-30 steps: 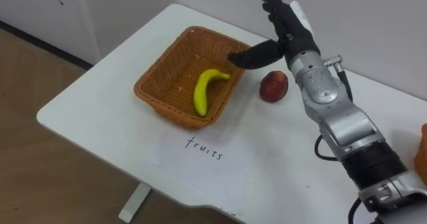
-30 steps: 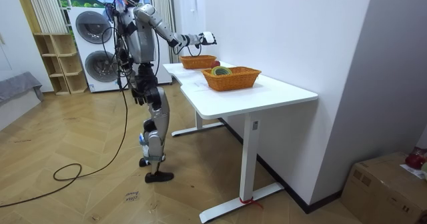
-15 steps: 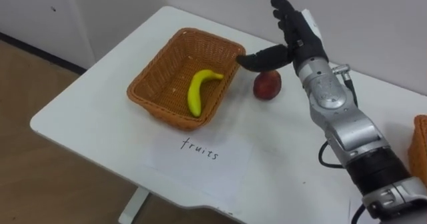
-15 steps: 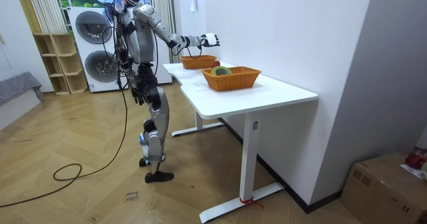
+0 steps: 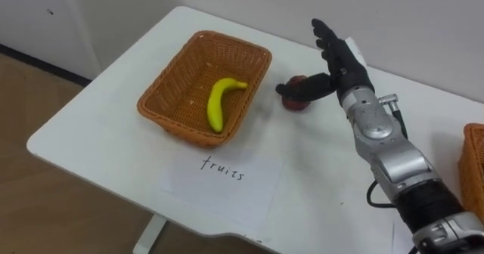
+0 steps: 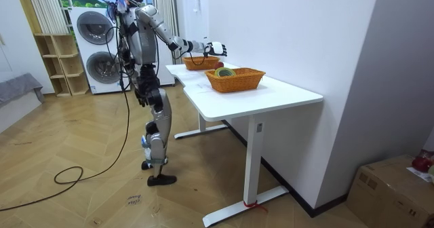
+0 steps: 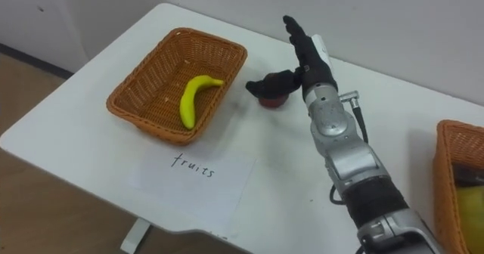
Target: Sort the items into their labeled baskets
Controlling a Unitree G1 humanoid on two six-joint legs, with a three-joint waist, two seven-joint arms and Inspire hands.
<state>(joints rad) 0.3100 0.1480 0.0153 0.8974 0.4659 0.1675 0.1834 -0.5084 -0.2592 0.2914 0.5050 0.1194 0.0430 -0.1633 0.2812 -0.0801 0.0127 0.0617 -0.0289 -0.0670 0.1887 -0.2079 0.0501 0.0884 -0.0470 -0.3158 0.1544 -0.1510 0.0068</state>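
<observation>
Beside the brown woven wicker basket (image 5: 162,118) on the white table (image 5: 106,125) we see one small round dark-red apple (image 5: 293,101). Our right hand (image 5: 344,61) is spread wide, fingers straight, thumb reaching across the apple's top. One curved yellow banana (image 5: 217,103) lies in that basket. We count a second wicker basket (image 7: 454,144) and one white paper sheet (image 5: 219,182).
</observation>
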